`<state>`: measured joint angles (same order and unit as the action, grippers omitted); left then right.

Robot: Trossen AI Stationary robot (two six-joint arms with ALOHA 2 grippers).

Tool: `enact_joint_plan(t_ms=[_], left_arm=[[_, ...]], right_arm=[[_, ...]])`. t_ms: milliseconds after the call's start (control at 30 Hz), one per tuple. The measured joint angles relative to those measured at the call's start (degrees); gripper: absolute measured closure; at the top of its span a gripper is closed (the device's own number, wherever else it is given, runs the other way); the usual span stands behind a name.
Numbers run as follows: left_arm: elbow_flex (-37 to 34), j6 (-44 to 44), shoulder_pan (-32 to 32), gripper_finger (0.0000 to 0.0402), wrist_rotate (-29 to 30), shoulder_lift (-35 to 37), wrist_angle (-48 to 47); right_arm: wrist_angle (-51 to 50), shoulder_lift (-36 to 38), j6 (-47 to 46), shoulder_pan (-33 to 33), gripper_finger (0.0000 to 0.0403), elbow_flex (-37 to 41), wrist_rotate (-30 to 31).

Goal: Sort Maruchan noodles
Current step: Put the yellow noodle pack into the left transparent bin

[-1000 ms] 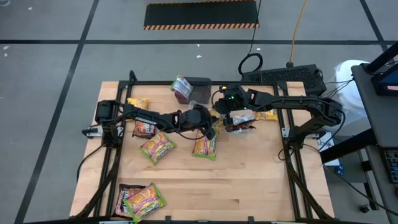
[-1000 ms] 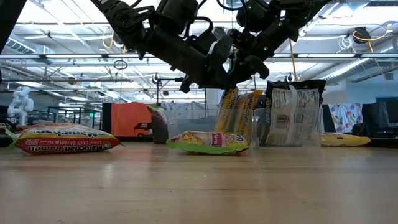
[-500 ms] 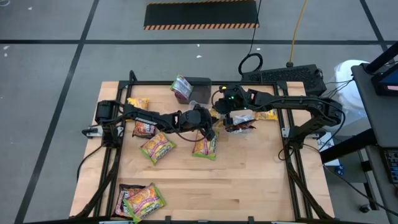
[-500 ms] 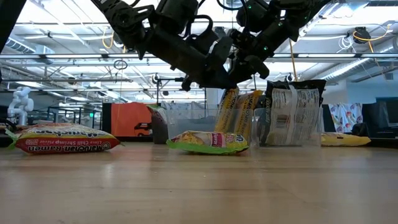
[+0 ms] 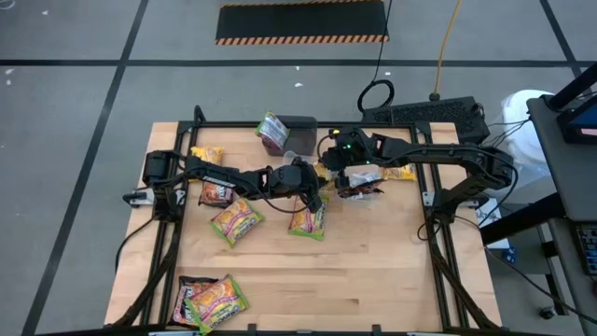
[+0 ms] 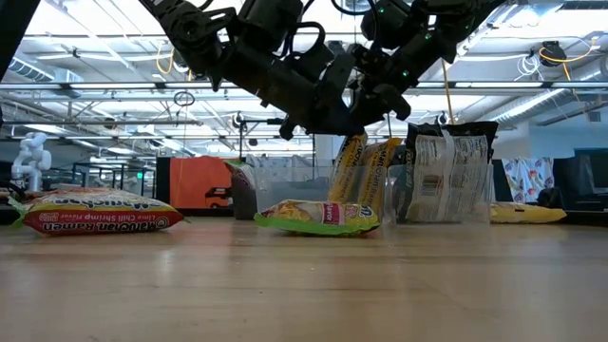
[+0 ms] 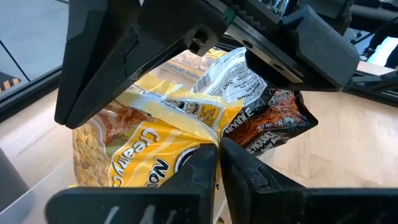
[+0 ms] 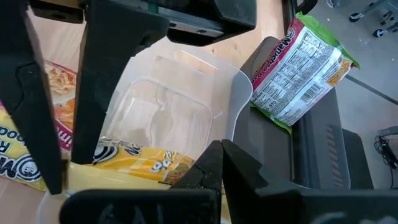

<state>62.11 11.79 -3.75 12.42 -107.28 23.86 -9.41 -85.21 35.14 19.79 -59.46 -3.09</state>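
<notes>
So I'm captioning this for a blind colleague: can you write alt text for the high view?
Seen from above, the left gripper and right gripper meet near the middle back of a wooden table, among yellow noodle packets. Green-edged packets lie scattered in front, with more stacked at the front left corner.

Wooden table [image 5: 373, 261] (light planks) carries scattered noodle packets [image 5: 235, 222].
</notes>
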Motion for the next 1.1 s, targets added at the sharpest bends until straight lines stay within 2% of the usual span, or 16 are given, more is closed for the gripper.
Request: enact_joint_plan(t_ms=[367, 1100], left_arm=[[0.0, 2.3, -0.6, 0.0321, -1.2, 0.0, 0.2], [0.0, 0.1, 0.7, 0.0319, -1.1, 0.2, 0.2]], right_arm=[[1.0, 0.0, -0.6, 0.0, 0.0403, 0.0, 0.0], [1.0, 0.0, -0.6, 0.0, 0.0403, 0.0, 0.1]])
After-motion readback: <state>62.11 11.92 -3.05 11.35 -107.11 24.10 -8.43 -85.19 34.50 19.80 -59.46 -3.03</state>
